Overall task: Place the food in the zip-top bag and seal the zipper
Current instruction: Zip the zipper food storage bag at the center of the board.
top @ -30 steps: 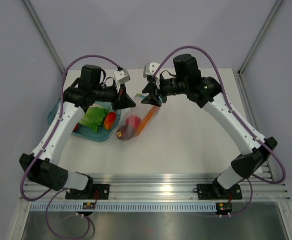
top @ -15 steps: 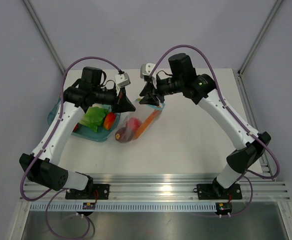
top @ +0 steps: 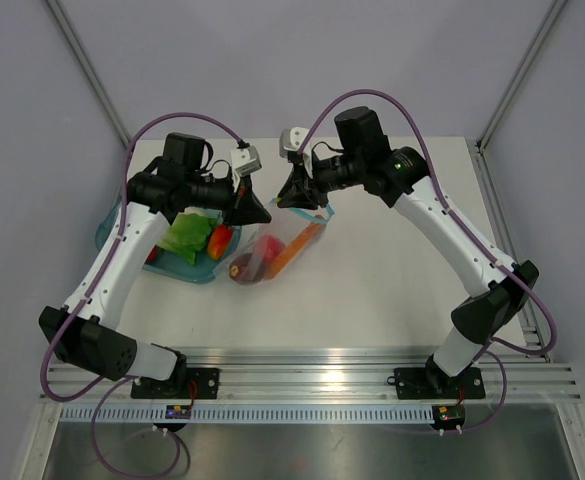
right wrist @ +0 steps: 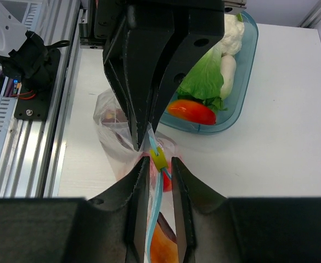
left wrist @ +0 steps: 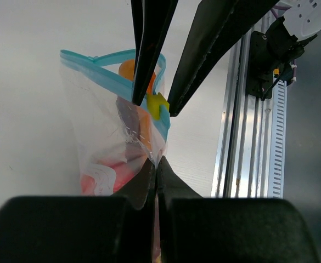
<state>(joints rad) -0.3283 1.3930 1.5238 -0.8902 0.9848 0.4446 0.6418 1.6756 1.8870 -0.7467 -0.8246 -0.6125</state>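
Note:
The clear zip-top bag hangs between my two grippers with a red piece, an orange carrot and a dark purple piece inside. My left gripper is shut on the bag's top corner. My right gripper is right beside it, its fingers closing round the yellow slider on the teal zipper. In the left wrist view the slider sits between the right fingertips, close to the pinched corner. The zipper runs away to the left.
A teal translucent bowl stands left of the bag, holding green lettuce, a red piece and white pieces. It shows in the right wrist view just past the bag. An aluminium rail runs along the near edge.
My right gripper has moved left along the bag's top, towards my left gripper. The gap between the grippers has shrunk. The left arm has held still.

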